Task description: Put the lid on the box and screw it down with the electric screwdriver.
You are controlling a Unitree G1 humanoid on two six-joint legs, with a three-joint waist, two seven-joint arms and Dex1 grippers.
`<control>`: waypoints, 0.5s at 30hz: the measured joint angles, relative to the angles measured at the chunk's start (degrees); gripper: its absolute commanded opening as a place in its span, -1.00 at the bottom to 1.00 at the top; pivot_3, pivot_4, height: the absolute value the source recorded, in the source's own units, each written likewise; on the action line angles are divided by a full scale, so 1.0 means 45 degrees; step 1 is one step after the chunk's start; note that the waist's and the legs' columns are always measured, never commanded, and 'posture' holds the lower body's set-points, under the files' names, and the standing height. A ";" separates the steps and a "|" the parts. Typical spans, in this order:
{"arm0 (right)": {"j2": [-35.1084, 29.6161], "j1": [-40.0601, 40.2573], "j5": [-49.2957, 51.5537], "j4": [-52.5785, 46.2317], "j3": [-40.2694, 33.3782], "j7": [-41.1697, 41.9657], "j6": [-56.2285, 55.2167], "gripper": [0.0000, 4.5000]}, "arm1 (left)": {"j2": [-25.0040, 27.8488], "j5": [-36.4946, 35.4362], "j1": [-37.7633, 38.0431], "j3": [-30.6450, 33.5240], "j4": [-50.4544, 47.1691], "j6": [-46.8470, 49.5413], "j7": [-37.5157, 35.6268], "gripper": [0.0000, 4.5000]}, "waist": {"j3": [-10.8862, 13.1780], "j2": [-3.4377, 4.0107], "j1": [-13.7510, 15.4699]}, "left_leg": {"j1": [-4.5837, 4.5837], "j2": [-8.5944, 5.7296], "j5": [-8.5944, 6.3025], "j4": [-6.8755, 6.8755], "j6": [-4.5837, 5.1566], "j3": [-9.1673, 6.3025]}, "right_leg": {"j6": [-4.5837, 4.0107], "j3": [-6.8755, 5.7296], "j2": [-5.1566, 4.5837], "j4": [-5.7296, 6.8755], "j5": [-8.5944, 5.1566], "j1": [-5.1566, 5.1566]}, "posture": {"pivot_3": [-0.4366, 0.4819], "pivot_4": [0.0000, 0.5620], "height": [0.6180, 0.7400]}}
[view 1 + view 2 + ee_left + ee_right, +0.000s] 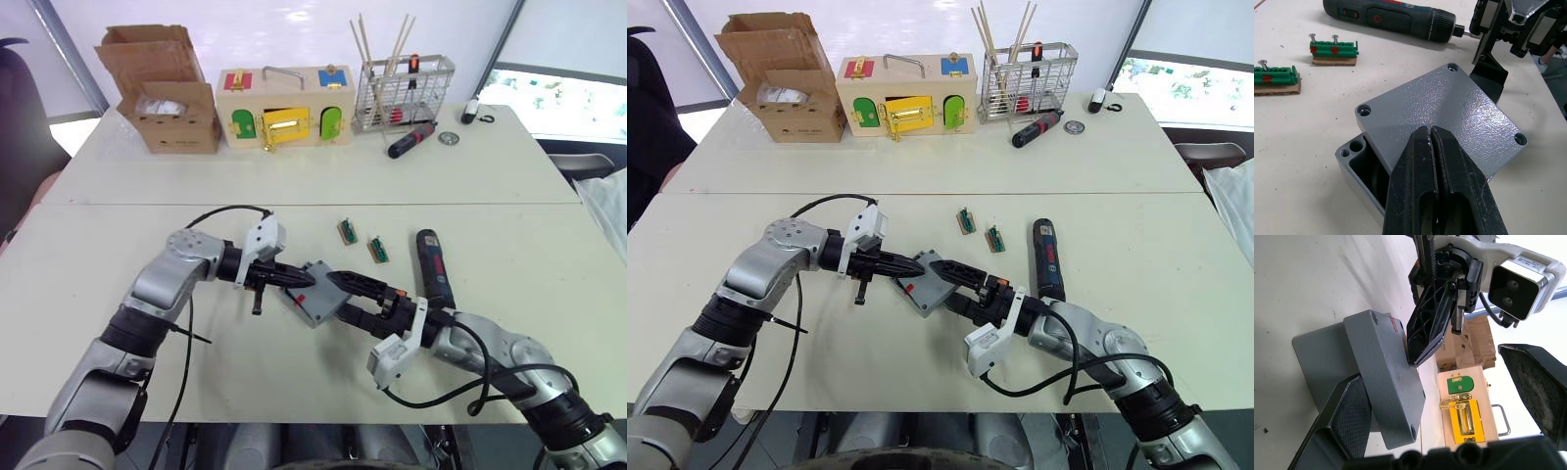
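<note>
**A:** Where did the small flat grey plastic lid (1449,110) sit?

**B:** It lay on top of the square grey plastic box (1359,164), but skewed and shifted off it, so one corner of the hollow showed beside it. Both stood on the near white table (118,274), between the two arms.

**A:** Why were both arms crowded around it?

**B:** It looked like a squaring-up job. The left gripper (1432,134) had its two black fingers pressed together, and their joined tip rested on the lid's top, probably to nudge or pin it. It clasped nothing.

**A:** And the right one?

**B:** The right gripper (1449,382) was spread wide. One finger (1349,406) lay against the side of the box and lid; the other stood well apart, touching nothing. It probably served as a stop against the push from the left.

**A:** The tool?

**B:** The long black electric screwdriver with red markings (432,267) lay flat on the table just beside the right arm, untouched. Two small green screw holders (1332,47) with screws standing upright in them lay near it. Keeping them close made sense, since the screwing could only begin once the lid's corner holes lined up with the box's.
</note>
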 measured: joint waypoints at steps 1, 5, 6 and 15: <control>-0.0092 0.0088 -0.0005 0.0006 -0.0023 0.0024 -0.0022 0.99 | -0.0001 0.0000 0.0002 0.0000 -0.0003 0.0000 0.0005 -0.98 | 0.0000 0.0000 -0.0002 | 0.0000 0.0000 0.0000 0.0000 0.0000 0.0000 | 0.0000 0.0000 0.0000 0.0000 0.0000 0.0000 | -0.05 -0.47 1.00; -0.0343 0.0336 -0.0009 0.0130 -0.0031 0.0124 -0.0022 0.99 | -0.0001 0.0000 0.0006 0.0013 -0.0004 0.0001 0.0019 -0.98 | 0.0000 0.0000 -0.0016 | 0.0000 0.0000 0.0000 -0.0003 0.0000 0.0000 | 0.0000 0.0002 0.0000 0.0000 0.0000 -0.0002 | -0.05 -0.47 1.00; -0.0343 0.0335 -0.0008 0.0130 -0.0035 0.0125 -0.0020 0.99 | -0.0005 0.0000 0.0006 0.0013 -0.0005 0.0001 0.0026 -0.98 | 0.0000 0.0000 -0.0014 | 0.0000 0.0001 0.0000 -0.0004 0.0000 0.0000 | 0.0000 0.0002 0.0000 0.0000 0.0000 -0.0003 | -0.05 -0.47 1.00; -0.0343 0.0396 0.0057 0.0110 -0.0122 0.0176 0.0074 0.99 | -0.0046 0.0000 0.0008 0.0011 -0.0005 0.0002 0.0078 -0.98 | 0.0000 0.0000 -0.0004 | -0.0002 0.0000 0.0000 -0.0005 0.0000 0.0000 | 0.0001 0.0003 -0.0003 -0.0001 -0.0001 -0.0003 | -0.05 -0.47 1.00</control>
